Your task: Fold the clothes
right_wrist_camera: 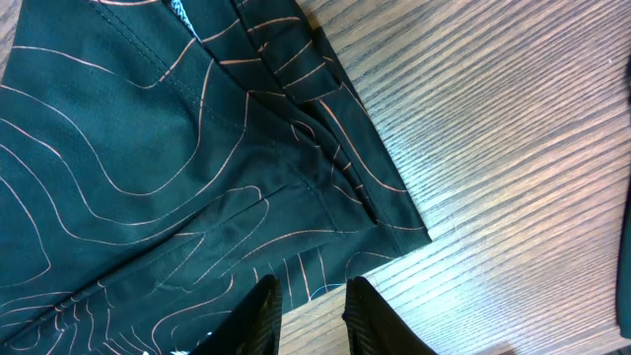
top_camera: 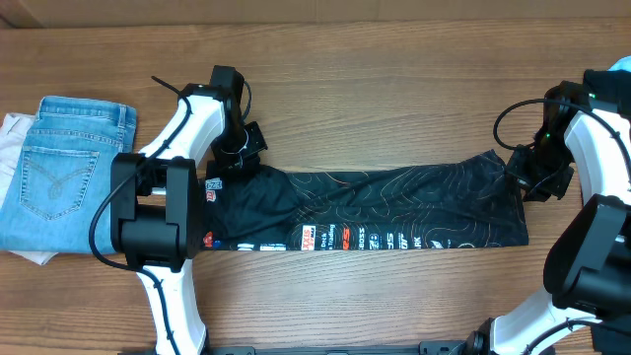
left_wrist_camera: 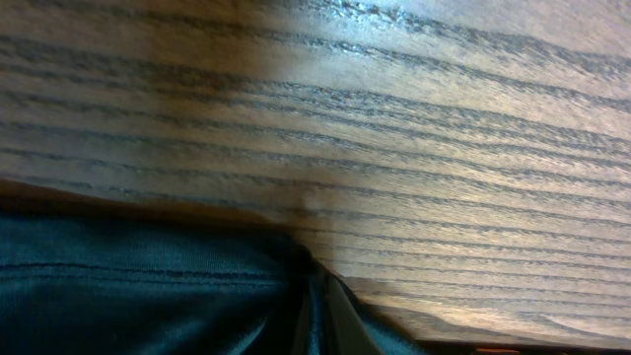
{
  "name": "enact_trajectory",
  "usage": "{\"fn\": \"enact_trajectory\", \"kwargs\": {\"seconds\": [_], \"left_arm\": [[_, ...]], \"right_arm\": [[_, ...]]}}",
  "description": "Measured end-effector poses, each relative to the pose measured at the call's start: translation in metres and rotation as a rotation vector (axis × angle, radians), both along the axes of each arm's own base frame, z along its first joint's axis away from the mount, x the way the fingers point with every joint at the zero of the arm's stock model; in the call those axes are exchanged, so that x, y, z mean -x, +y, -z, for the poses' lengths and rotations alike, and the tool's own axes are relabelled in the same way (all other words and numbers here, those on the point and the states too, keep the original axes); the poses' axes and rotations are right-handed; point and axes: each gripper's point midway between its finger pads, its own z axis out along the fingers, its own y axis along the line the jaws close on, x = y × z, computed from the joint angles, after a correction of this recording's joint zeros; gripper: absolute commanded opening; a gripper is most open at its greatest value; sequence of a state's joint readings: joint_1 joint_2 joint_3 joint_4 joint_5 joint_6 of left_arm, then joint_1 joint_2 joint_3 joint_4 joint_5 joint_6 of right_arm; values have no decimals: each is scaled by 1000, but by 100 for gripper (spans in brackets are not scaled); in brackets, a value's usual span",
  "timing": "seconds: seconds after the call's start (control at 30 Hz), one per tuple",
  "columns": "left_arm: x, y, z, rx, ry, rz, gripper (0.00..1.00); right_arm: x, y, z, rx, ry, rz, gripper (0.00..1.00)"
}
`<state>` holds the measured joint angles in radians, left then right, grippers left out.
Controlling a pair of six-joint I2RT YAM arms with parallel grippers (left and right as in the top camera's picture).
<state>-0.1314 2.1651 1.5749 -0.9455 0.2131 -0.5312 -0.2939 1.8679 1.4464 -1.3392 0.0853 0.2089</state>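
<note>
1. Wooden table [top_camera: 394, 69] carries the black jersey [top_camera: 394, 207], stretched in a long band across its middle.
2. Left tool [top_camera: 237, 158] is pressed together, pinching the jersey's left-end corner.
3. Right tool [right_wrist_camera: 311, 316] stands slightly spread over the jersey's right edge.
4. Folded jeans [top_camera: 69, 168] lie beside the left arm.

Bare table [top_camera: 394, 89] is lying wide open on the far and near sides of the jersey [top_camera: 394, 212], giving free passage. The jeans [top_camera: 64, 173] are crowding the left end, while the left arm [top_camera: 153, 212] and right arm [top_camera: 601, 148] are looming over the jersey's two ends.
</note>
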Motion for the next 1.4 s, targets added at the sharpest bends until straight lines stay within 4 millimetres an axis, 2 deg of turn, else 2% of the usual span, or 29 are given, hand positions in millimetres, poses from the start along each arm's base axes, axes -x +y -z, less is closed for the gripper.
{"fn": "enact_trajectory", "kwargs": {"seconds": [0.17,0.3,0.4,0.5,0.6,0.7,1.07,1.17,1.23,1.27,1.3,1.33,1.4], "left_arm": [[4,-2,-2,13,14,22,4],[11,-4,-11,24,46,41,4],[18,-5,-26,33,54,65,4],[28,-12,-50,42,42,108,4],[38,-23,-72,47,21,173,4],[48,-36,-83,52,19,250,4],[68,-81,-82,26,-3,479,4],[72,-87,-82,12,-6,509,5],[73,-89,-81,-2,-9,526,10],[73,-89,-81,-7,-12,532,16],[72,-89,-81,-10,-16,540,26],[71,-89,-81,-13,-21,544,31],[71,-89,-80,-19,-23,544,31]], "right_arm": [[0,1,0,-4,-1,1,26],[0,1,0,-3,-1,0,26],[-1,1,0,-3,-3,1,26],[-1,0,0,-3,-4,1,26],[-1,0,0,-3,-4,1,26],[-1,0,0,-3,-4,1,26],[-1,0,0,-3,-4,1,26],[-1,0,0,-2,-5,1,26],[-1,0,0,-3,-4,1,26],[-1,0,0,-3,-4,1,26],[-1,0,0,-3,-4,1,26],[-1,0,0,-3,-4,1,26],[-1,1,0,-3,-4,1,27]]}}
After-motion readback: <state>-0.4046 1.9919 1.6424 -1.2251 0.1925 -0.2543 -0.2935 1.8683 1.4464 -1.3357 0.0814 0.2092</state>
